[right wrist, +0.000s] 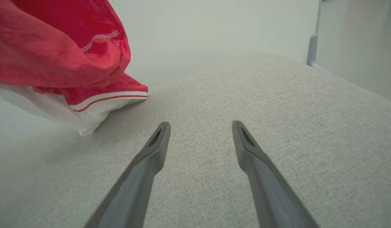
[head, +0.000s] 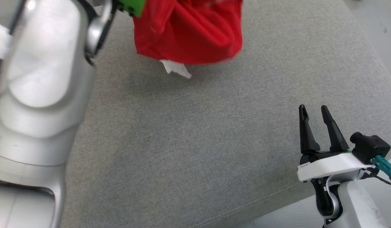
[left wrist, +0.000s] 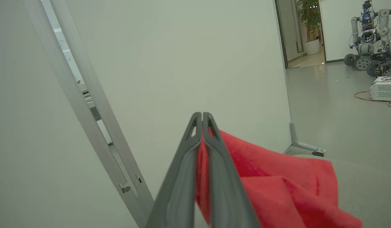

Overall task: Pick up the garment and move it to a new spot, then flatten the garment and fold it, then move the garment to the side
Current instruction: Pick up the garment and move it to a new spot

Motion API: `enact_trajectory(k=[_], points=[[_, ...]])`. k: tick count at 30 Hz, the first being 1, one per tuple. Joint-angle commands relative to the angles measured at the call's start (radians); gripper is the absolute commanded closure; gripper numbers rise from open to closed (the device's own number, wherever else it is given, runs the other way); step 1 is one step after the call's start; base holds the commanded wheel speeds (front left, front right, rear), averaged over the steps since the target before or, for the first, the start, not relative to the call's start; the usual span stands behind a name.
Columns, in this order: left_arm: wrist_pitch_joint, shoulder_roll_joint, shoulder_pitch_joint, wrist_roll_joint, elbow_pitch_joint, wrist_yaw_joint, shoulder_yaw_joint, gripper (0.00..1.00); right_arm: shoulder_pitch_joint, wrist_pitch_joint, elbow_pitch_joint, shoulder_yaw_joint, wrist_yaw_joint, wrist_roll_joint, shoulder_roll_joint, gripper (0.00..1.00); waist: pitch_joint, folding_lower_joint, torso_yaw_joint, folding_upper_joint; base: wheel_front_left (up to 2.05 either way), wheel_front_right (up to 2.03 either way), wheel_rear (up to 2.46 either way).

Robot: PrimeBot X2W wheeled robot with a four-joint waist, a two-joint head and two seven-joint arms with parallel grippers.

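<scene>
Far left of the head view: pale left forearm [head: 40, 79], large and close, reaching up toward the top edge. In the left wrist view, left gripper [left wrist: 202, 115] with fingers pressed together, pinching a fold of the red garment [left wrist: 278, 183]. Spills down to the right of those fingers in soft folds, in front of a pale wall [left wrist: 182, 63]. At the upper right of that view, a potted plant [left wrist: 311, 19] by a doorway and other robots [left wrist: 369, 34] parked on the floor.

Top centre of the head view: garment bunched and hanging over the grey upholstered cushion [head: 189, 142], with white trim [head: 176, 68] dangling from its lower edge. Seen from the right wrist, sits at upper left, and the white, red-striped trim seems to touch the cushion.

Lower right of the head view: right gripper [head: 313, 109], fingers spread and holding nothing, well apart from the garment, over the cushion's near right part. Bare cushion fabric between those fingers in the right wrist view.
</scene>
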Motion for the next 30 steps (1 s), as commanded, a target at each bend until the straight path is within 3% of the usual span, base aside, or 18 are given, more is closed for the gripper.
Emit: enact_trajectory(k=[1, 8, 17, 18, 19, 30], points=[[-0.013, -0.009, 0.042, -0.008, 0.018, -0.005, -0.013, 1.00, -0.014, -0.004, -0.004, -0.004, 0.000, 0.002, 0.004, 0.00, 0.003, 0.0000, -0.002, -0.0001, 0.00, 0.00, 0.00], [-0.088, -0.071, 0.237, -0.040, 0.101, 0.014, -0.072, 1.00, 0.004, -0.005, -0.013, -0.007, 0.000, -0.009, 0.005, 0.00, -0.004, 0.0000, 0.024, -0.0001, 0.00, 0.00, 0.00], [-0.173, -0.096, 0.478, -0.073, 0.202, 0.017, -0.140, 1.00, 0.016, -0.004, -0.015, -0.003, 0.000, -0.018, 0.001, 0.00, -0.022, 0.0000, 0.045, -0.0001, 0.00, 0.00, 0.00], [-0.184, -0.098, 0.488, -0.077, 0.206, 0.017, -0.141, 0.56, 0.018, -0.004, -0.015, -0.002, 0.000, -0.019, 0.001, 0.00, -0.025, 0.0000, 0.047, -0.0001, 0.00, 0.00, 0.00], [-0.200, -0.099, 0.494, -0.078, 0.210, 0.022, -0.142, 0.00, 0.023, -0.004, -0.015, -0.003, 0.000, -0.019, -0.001, 0.00, -0.031, 0.0000, 0.053, -0.0001, 0.00, 0.00, 0.00], [-0.332, -0.058, 0.516, -0.083, 0.158, 0.061, -0.085, 0.00, 0.057, -0.004, -0.023, 0.007, 0.000, -0.048, -0.011, 0.00, -0.127, 0.0000, 0.107, -0.0001, 0.00, 0.00, 0.00]])
